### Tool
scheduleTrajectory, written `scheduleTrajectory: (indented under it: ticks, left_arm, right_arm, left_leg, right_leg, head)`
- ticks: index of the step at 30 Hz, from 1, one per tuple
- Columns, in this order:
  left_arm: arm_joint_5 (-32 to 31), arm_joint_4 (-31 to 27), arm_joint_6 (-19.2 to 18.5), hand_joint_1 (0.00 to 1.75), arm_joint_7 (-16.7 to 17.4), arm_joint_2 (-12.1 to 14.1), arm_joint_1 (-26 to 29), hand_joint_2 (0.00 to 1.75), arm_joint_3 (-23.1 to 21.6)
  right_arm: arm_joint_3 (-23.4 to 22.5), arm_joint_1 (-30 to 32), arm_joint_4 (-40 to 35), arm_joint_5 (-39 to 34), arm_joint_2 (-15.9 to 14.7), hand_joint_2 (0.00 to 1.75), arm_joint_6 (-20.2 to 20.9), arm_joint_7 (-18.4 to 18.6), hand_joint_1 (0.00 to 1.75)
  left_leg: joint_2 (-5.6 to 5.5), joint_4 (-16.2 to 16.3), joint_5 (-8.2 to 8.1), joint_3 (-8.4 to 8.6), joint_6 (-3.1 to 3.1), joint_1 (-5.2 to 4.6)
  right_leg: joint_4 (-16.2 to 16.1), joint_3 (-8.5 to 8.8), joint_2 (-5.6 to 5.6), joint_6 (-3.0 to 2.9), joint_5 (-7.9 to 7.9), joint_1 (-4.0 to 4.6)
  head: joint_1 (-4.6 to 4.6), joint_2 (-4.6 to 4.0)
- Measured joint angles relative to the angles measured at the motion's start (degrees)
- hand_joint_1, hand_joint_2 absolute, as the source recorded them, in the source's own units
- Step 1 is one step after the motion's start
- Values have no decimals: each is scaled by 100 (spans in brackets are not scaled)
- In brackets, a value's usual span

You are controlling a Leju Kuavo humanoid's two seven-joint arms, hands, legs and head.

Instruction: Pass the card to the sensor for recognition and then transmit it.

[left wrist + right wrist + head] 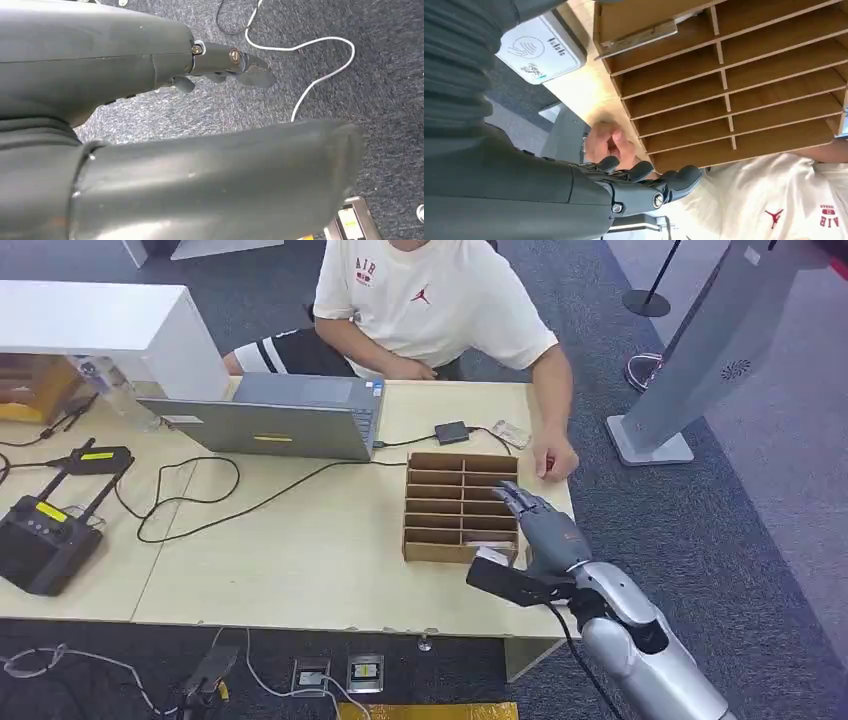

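My right hand hovers over the right side of the brown slotted box, fingers stretched towards the person and holding nothing. In the right wrist view the right hand reaches past the box. A thin flat card lies tilted in the slot nearest the white sensor. The sensor sits on the table at the box's near right corner. My left hand hangs over the carpet, fingers out and holding nothing.
A person in a white shirt sits across the table, one hand resting by the box's far right corner. A laptop, cables, a small black box and a remote controller lie to the left. A grey stand rises on the right.
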Motion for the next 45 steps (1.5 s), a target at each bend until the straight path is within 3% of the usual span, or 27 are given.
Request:
scheduleTrajectory:
  ticks: [11, 45]
  left_arm:
    - [-39, -4, -20, 0, 2, 0, -10, 0, 0]
    - [-55, -2, -113, 0, 129, 0, -55, 0, -2]
  right_arm:
    - [18, -85, 2, -35, 142, 175, 39, -46, 0]
    - [149, -77, 457, 192, 146, 175, -24, -111, 0]
  left_leg:
    - [0, 0, 0, 0, 0, 0]
    - [0, 0, 0, 1, 0, 0]
  right_leg:
    - [0, -1, 0, 0, 0, 0]
    - [0, -1, 1, 0, 0, 0]
  head:
    - [0, 0]
    - [0, 0]
